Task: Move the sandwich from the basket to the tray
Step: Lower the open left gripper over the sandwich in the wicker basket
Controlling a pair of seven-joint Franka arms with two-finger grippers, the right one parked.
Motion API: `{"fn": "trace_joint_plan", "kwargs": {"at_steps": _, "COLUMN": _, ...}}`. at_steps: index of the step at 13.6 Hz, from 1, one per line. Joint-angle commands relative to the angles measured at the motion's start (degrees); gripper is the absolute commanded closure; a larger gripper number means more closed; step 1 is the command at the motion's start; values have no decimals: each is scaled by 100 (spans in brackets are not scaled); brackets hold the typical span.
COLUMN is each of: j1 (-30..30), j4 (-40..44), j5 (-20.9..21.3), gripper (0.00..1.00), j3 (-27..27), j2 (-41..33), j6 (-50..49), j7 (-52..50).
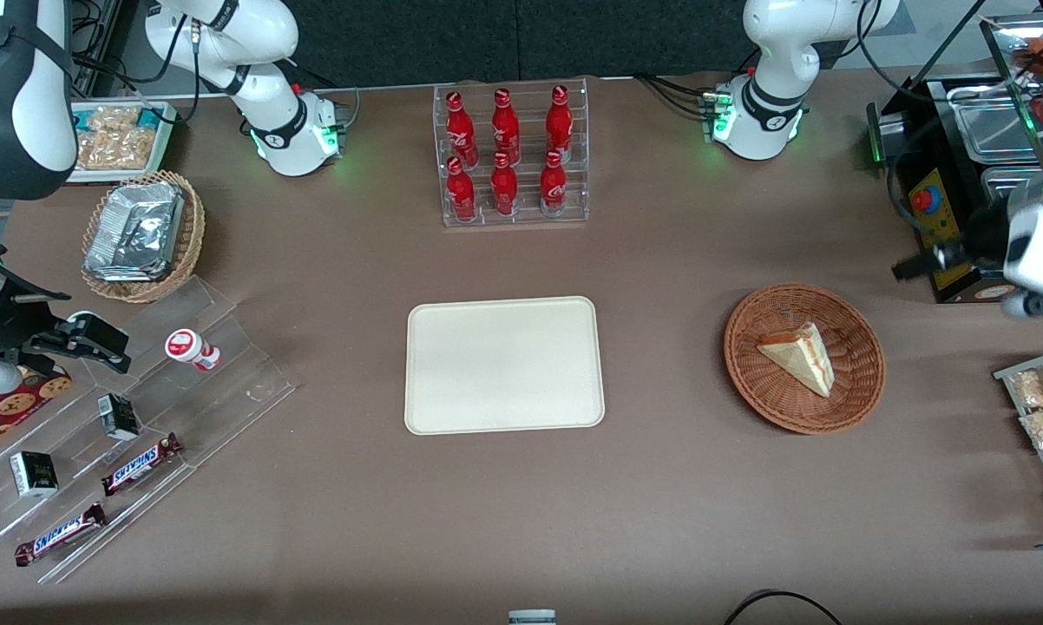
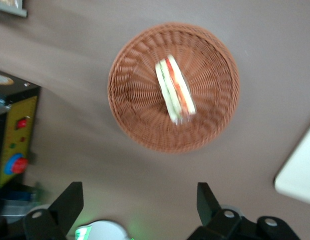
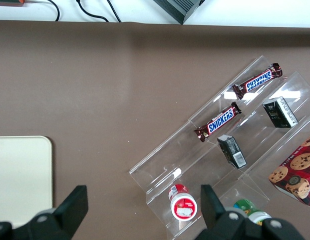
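Sandwich (image 1: 801,353) lies in basket (image 1: 860,382); tray (image 1: 504,365) bare. Gripper (image 2: 139,200) hangs above the desk (image 1: 660,503), near the basket, released.

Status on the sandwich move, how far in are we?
Nothing is done yet: the sandwich lies in the basket and the tray holds nothing. In hand: the gripper is up in the air above bare table beside the basket, jaws open, nothing held. Left: descend, grasp, carry the sandwich to the tray, release.
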Motion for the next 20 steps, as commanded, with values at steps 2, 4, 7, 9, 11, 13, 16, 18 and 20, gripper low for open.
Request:
{"fn": "trace_joint_plan", "kwargs": {"at_steps": 2, "j1": 9, "j4": -1213, "j5": -113, "gripper": 0, "j3": -16, "j2": -4, "j6": 1634, "j7": -1574}}
{"fn": "trace_joint_plan", "kwargs": {"at_steps": 4, "j1": 0, "j4": -1706, "j5": -140, "gripper": 0, "j3": -16, "j2": 162, "j6": 2444, "j7": -2145}}
{"fn": "trace_joint_plan", "kwargs": {"at_steps": 7, "j1": -105, "j4": -2041, "j5": -131, "gripper": 0, "j3": -51, "j2": 636, "j6": 3298, "j7": -3121}}
{"fn": "trace_joint_plan", "kwargs": {"at_steps": 9, "j1": -193, "j4": -2182, "j5": -131, "gripper": 0, "j3": -51, "j2": 908, "j6": 3755, "j7": -3439}}
{"fn": "trace_joint_plan", "kwargs": {"at_steps": 11, "j1": -420, "j4": -2139, "j5": -131, "gripper": 0, "j3": -51, "j2": 1251, "j6": 4037, "j7": -3729}}
{"fn": "trace_joint_plan", "kwargs": {"at_steps": 13, "j1": -526, "j4": -2139, "j5": -122, "gripper": 0, "j3": -51, "j2": 1489, "j6": 4284, "j7": -3923}}
{"fn": "trace_joint_plan", "kwargs": {"at_steps": 16, "j1": -597, "j4": -2191, "j5": -43, "gripper": 1, "j3": -42, "j2": 1701, "j6": 4424, "j7": -3924}}
{"fn": "trace_joint_plan", "kwargs": {"at_steps": 18, "j1": -597, "j4": -2174, "j5": -52, "gripper": 85, "j3": -42, "j2": 1727, "j6": 4425, "j7": -3959}}
{"fn": "trace_joint_plan", "kwargs": {"at_steps": 20, "j1": -597, "j4": -2052, "j5": -43, "gripper": 100, "j3": -34, "j2": 1666, "j6": 4346, "j7": -4309}}
